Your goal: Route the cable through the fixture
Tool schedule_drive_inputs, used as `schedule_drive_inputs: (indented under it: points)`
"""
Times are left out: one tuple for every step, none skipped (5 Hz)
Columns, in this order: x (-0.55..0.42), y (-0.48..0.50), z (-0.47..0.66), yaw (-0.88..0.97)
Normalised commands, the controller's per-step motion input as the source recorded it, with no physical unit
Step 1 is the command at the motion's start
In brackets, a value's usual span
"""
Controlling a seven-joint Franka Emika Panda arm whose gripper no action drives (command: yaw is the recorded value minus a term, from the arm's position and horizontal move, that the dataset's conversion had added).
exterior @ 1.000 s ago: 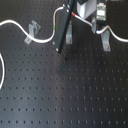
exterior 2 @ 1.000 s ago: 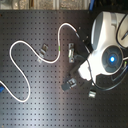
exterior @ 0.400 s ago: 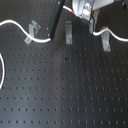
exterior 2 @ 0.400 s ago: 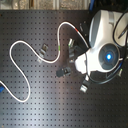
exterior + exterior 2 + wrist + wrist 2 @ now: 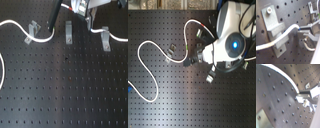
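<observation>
The white cable (image 5: 15, 23) runs from the first exterior view's left through the slot of the leftmost fixture (image 5: 34, 30), dips, then rises behind the black bar. The gripper is shut on the cable near the right fixture. In the first wrist view the cable (image 5: 286, 33) lies in the bracket's slot (image 5: 274, 27) and ends between the gripper (image 5: 302, 31) fingers. In the second exterior view the cable (image 5: 148, 45) snakes across the board, loops up, then runs to the gripper (image 5: 192, 60). The cable (image 5: 278, 69) also crosses the second wrist view.
Two more metal fixtures, the middle one (image 5: 68, 31) and the right one (image 5: 105, 37), stand in a row on the black perforated board (image 5: 65, 90). Another stretch of cable (image 5: 115, 37) passes the right fixture. The robot body (image 5: 230, 45) overhangs the second exterior view's right.
The gripper has moved with the cable toward the first exterior view's left and back, staying between the middle fixture and the right one. The cable by the leftmost fixture has hardly changed.
</observation>
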Motion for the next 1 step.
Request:
schedule_drive_inputs:
  points:
    - [-0.069, -0.032, 0.0, 0.06]
